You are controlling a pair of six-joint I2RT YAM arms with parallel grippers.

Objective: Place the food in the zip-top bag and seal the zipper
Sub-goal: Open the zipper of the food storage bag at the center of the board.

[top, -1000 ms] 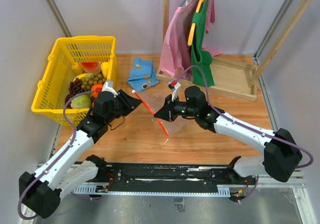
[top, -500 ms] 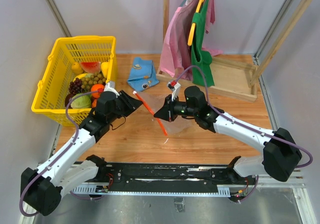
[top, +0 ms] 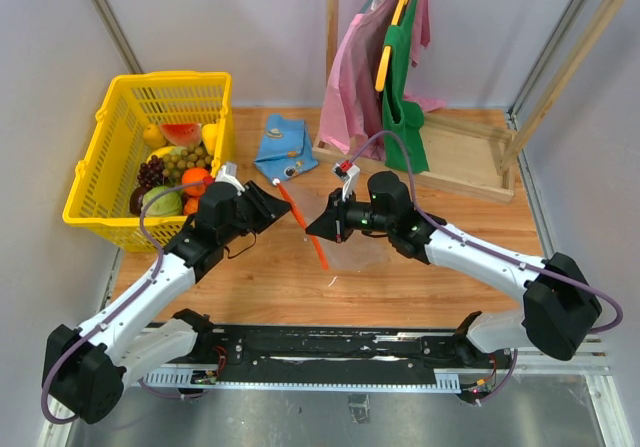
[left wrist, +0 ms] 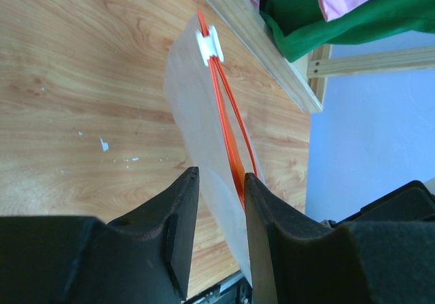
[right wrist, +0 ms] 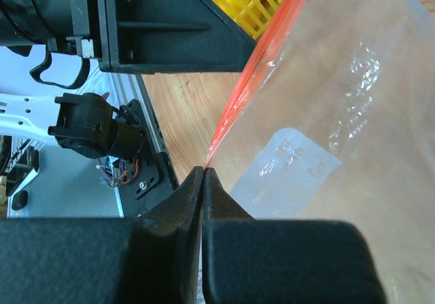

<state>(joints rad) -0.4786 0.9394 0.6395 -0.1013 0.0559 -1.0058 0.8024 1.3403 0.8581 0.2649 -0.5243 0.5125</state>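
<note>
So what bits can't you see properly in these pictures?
Left wrist view: whether the left gripper pinches the zip-top bag; its own fingers cover the contact.
Top view: the food lower in the yellow basket is buried under the top pieces.
Top view: the bag's clear body almost vanishes against the wooden table; mainly its zipper shows.
Right wrist view: the left gripper's black body blocks most of the basket.
</note>
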